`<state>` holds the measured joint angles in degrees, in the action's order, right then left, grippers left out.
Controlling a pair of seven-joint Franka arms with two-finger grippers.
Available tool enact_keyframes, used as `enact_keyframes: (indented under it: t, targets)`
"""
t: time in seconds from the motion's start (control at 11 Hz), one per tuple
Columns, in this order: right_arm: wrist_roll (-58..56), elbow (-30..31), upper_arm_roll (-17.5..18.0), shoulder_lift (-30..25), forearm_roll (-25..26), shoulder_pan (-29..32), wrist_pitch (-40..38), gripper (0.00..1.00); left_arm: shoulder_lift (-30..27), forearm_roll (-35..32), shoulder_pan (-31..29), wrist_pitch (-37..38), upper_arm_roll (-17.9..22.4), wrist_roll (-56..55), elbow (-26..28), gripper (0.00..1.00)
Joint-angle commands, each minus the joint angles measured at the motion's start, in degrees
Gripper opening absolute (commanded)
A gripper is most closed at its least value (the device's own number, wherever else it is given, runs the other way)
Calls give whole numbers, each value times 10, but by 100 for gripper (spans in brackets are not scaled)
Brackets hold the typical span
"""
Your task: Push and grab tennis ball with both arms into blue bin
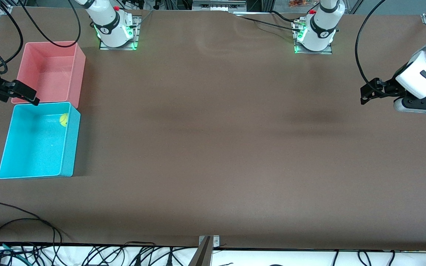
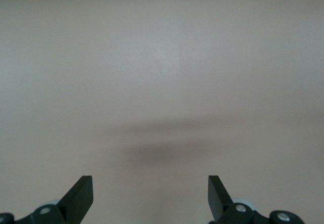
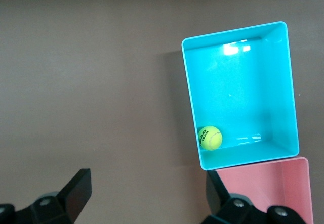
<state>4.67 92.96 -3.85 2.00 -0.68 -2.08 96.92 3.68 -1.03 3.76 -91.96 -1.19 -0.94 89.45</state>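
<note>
The tennis ball (image 1: 64, 119) lies inside the blue bin (image 1: 69, 147), in the corner next to the pink bin. It also shows in the right wrist view (image 3: 210, 137), against the blue bin's wall (image 3: 286, 82). My right gripper (image 1: 20, 94) is open and empty, raised over bare table beside the two bins. In its own view the right gripper (image 3: 147, 179) has its fingers wide apart over bare table beside the bins. My left gripper (image 1: 369, 92) waits open and empty over bare table at the left arm's end. Its own view shows the left gripper (image 2: 150, 181) over brown table only.
A pink bin (image 1: 80, 74) stands against the blue bin, farther from the front camera; it also shows in the right wrist view (image 3: 268, 183). The two arm bases (image 1: 117, 31) (image 1: 314, 35) stand at the table's back edge. Black cables (image 1: 31, 221) lie at the front edge.
</note>
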Motion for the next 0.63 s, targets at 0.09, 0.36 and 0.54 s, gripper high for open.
enact_keyframes:
  t: [0.09,0.36,0.54]
  targets:
    - [4,-16,-1,5,-13,3,-14,100,2,10,-2,6,3,-4,-8,100]
    - [-18,-16,0,5,-7,3,-19,100,3,10,0,5,2,-3,-8,100]
    - [-29,-23,0,6,-6,3,-32,100,2,10,-2,6,2,-1,-8,100]
